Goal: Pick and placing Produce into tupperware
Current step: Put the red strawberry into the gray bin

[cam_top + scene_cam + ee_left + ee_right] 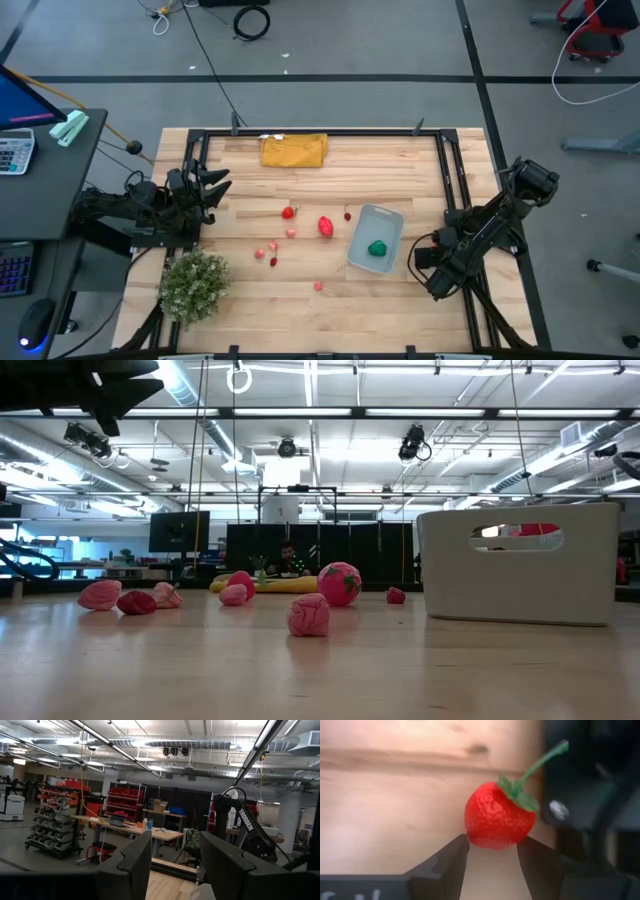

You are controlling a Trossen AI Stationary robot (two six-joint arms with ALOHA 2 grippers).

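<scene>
The pale blue-grey tupperware [385, 225] sits right of the table's middle, with a green piece [378, 248] inside; the low view shows its side wall [515, 575]. Red and pink produce pieces [326, 226] lie scattered on the wood to its left, and show again in the low view [309, 615]. My right gripper [418, 258] is just right of the tupperware and is shut on a red strawberry [495, 820] with a green stem. My left gripper [215, 185] is open [175, 850] at the table's left edge and points level across the table. My right gripper [492, 845] pinches the strawberry between its two fingers. The fingertips [452, 855] sit on opposite sides of its pointed lower end [475, 837]. The leafy cap and stem [540, 762] point away from the fingers. The table's wood shows behind the fruit.
A bushy pale-green plant [192, 285] stands at the near left corner. A mustard-yellow folded cloth [293, 150] lies at the far edge. A black frame runs around the tabletop [440, 160]. Bare wood lies near the front edge and right of the cloth.
</scene>
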